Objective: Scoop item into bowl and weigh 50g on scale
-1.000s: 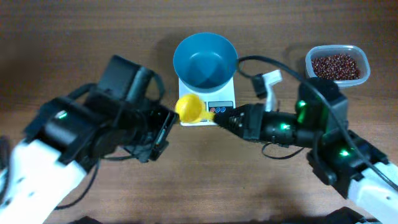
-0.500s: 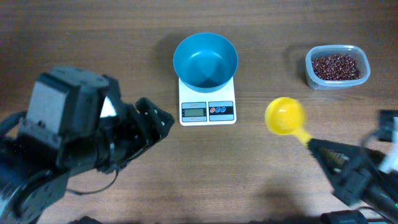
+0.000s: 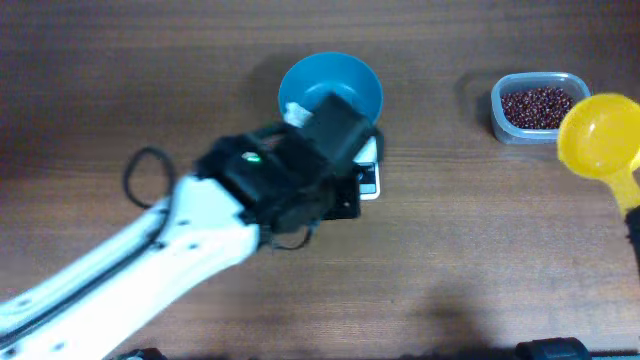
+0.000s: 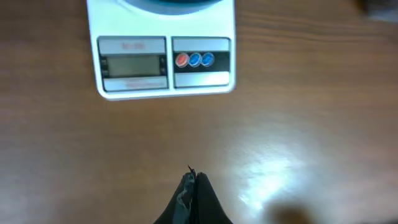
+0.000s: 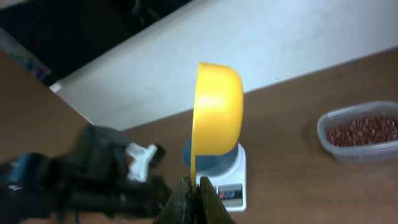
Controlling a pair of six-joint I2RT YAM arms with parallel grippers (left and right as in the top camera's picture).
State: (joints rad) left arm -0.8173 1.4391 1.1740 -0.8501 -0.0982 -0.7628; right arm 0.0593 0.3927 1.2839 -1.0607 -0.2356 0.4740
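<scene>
Jaws of the left gripper are pressed together with no gap and nothing between them; they hang over the bare brown wooden table, just in front of the small white square digital scale, whose grey display and three round coloured buttons face them; from overhead the left arm covers most of that scale and part of the round deep blue plastic bowl standing on it. The right gripper is clamped on the thin handle of a round yellow plastic scoop, turned on edge in the wrist view; from overhead its cup overlaps a corner of the clear rounded-rectangular plastic tub; the small dark reddish-brown beans lie in that tub, well apart from bowl and scale.
</scene>
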